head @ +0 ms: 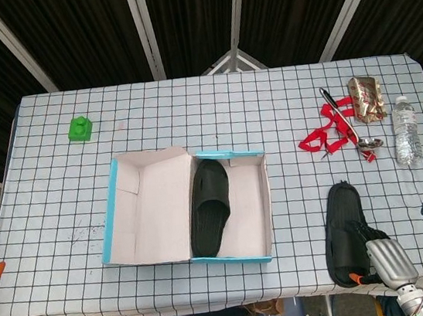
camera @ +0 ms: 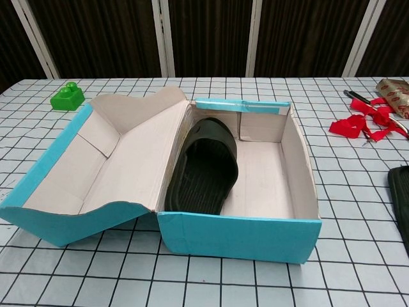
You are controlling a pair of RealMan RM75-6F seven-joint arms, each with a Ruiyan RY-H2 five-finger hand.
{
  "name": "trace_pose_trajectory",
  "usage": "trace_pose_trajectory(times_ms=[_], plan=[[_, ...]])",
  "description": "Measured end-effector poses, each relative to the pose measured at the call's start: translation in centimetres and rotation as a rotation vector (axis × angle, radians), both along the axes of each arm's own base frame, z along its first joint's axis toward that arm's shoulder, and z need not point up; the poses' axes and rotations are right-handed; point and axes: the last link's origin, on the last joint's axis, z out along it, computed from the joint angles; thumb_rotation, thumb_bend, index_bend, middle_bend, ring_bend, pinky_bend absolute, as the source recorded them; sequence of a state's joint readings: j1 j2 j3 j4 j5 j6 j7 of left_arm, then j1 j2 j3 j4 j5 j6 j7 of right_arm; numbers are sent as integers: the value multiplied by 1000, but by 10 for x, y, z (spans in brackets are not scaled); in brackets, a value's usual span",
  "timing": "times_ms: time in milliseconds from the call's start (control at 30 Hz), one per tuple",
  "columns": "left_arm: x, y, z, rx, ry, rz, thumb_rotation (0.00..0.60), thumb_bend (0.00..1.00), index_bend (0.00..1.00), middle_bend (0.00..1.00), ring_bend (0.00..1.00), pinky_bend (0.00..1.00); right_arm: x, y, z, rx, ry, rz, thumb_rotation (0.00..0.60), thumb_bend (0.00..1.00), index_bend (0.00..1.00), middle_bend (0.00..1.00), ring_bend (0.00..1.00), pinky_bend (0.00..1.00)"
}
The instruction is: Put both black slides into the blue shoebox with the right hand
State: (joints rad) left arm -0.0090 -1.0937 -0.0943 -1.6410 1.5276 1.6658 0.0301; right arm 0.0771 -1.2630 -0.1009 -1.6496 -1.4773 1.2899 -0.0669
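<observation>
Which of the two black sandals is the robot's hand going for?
The slide on the table, right of the blue shoebox. The right hand sits at its near end. The other slide already lies inside the box.

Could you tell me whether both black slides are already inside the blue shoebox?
No, only one black slide lies inside the blue shoebox; the other slide is on the table to its right, by the right hand.

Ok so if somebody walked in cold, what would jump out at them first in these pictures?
The open blue shoebox at the table's middle, its lid folded out to the left, with one black slide lying inside. Next, the second black slide on the table to its right, where the right hand reaches over its near end.
</observation>
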Motion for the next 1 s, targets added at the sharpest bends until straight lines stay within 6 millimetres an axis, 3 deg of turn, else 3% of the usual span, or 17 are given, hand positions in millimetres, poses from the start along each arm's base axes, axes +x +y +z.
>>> trace_pose_trajectory(times_ms=[800, 1000], plan=[[0, 1, -1, 2, 2, 6, 600, 164, 76, 0, 0, 0, 1, -16, -13, 11, 49, 24, 600, 56, 255, 156, 179, 217], [0, 2, -3, -5, 5, 5, 600, 164, 76, 0, 0, 0, -1, -17, -13, 9, 64, 26, 600, 168, 323, 215, 179, 217]])
